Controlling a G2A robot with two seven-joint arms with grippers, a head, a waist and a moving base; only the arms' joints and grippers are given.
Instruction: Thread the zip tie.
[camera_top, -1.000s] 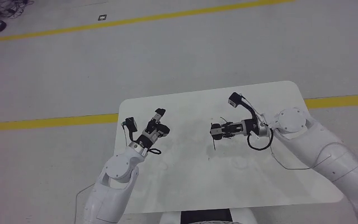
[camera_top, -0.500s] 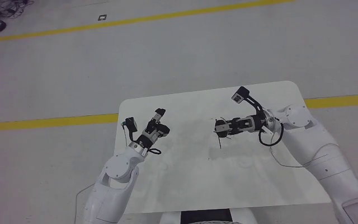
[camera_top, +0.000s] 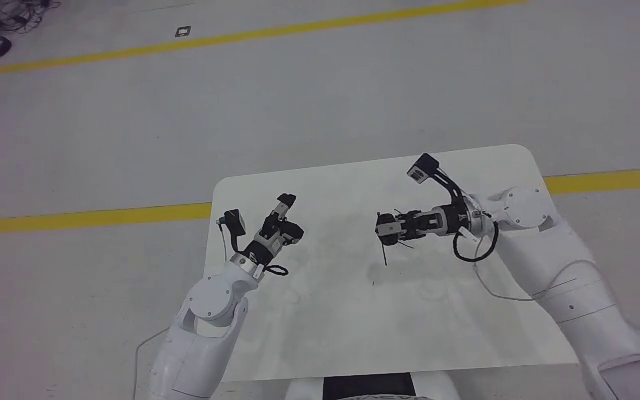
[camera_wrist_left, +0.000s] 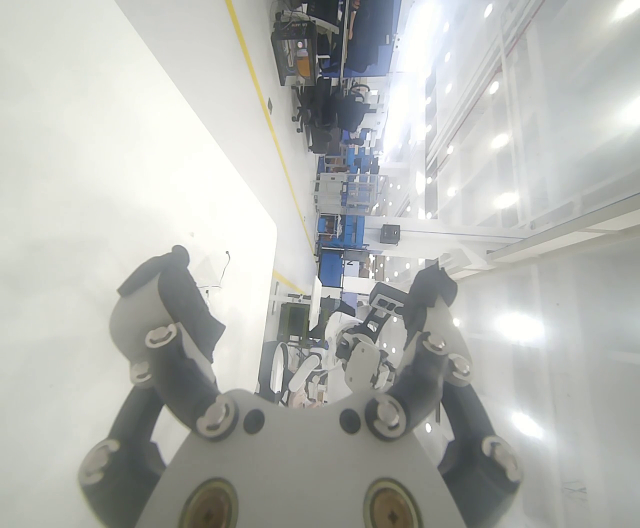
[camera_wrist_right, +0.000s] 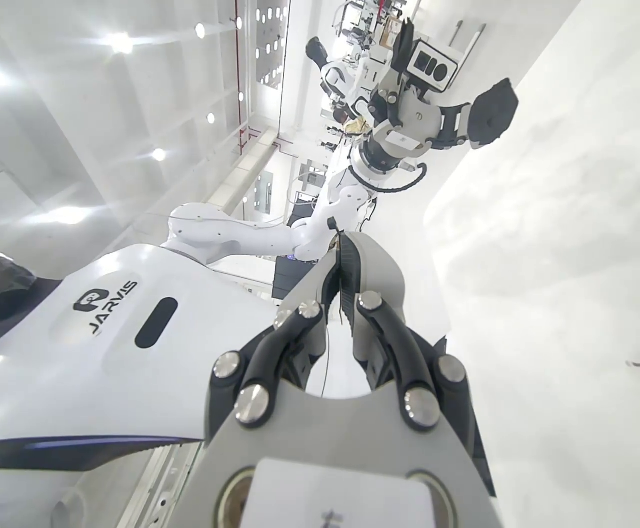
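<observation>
My right gripper hovers over the middle of the white table, shut on a thin black zip tie whose strap hangs down below it. In the right wrist view the tie's small head pokes out past the fingertips of the right gripper and the strap runs back between the closed fingers. My left gripper stands open at the table's left part, a short gap from the right one, nothing between its fingers. One of its black pads faces the tie.
The white table has a rounded far edge, with grey floor and a yellow line beyond it. A tiny dark speck lies on the table under the tie.
The right gripper with the tie drew back to the right a little, then came back left toward the left gripper. The left arm has kept still.
</observation>
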